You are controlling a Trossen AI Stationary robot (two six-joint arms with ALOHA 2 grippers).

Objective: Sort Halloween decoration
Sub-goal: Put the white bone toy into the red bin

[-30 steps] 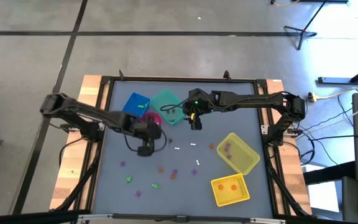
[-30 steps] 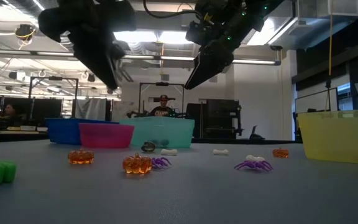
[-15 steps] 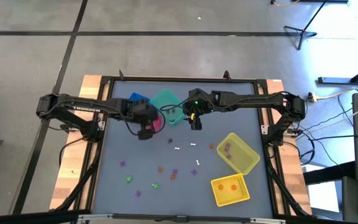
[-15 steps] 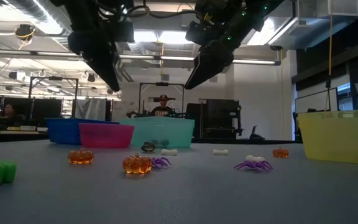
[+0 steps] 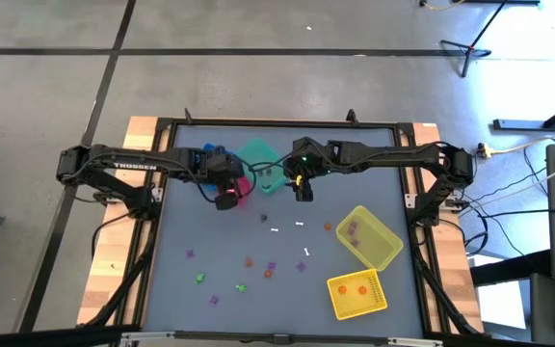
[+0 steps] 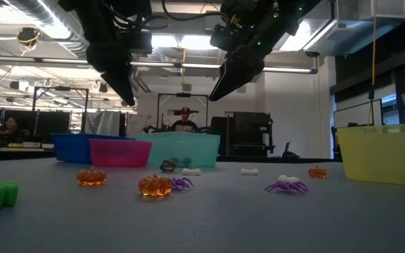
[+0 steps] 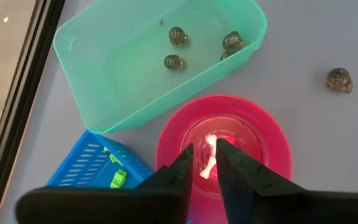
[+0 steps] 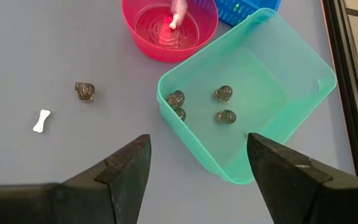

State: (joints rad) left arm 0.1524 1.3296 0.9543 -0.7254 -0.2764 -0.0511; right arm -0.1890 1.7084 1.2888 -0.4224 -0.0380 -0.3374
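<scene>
My left gripper (image 5: 225, 200) (image 7: 205, 163) hovers over the pink bowl (image 7: 253, 124) (image 5: 243, 186) with a small white bone trinket (image 7: 209, 157) below its fingers. My right gripper (image 5: 302, 193) (image 8: 197, 142) hangs open above the table beside the teal bin (image 8: 272, 106) (image 5: 258, 159), touching nothing. Dark grey trinkets (image 8: 224, 93) lie on the teal bin's floor. Loose trinkets lie flat on the table: a dark one (image 8: 84, 91), white bones (image 5: 302, 224) (image 8: 41, 121), and orange (image 5: 249, 262), purple (image 5: 270, 267) and green (image 5: 200, 278) ones. My left gripper has let go of the white bone (image 7: 207, 168), its two fingertips (image 7: 185, 163) slightly open, coming from above and pointing down. The bone is down in the pink bowl. In the right wrist view the bone (image 8: 178, 14) shows in the bowl.
A blue bin (image 5: 210, 156) with a green trinket (image 7: 118, 179) stands beside the pink bowl, close to the teal bin. Two yellow bins (image 5: 369, 236) (image 5: 357, 294) sit toward the table's right and near side. A person (image 6: 183, 121) is in the room behind.
My left gripper has moved from the table's middle toward the far edge, ending above the pink bowl.
</scene>
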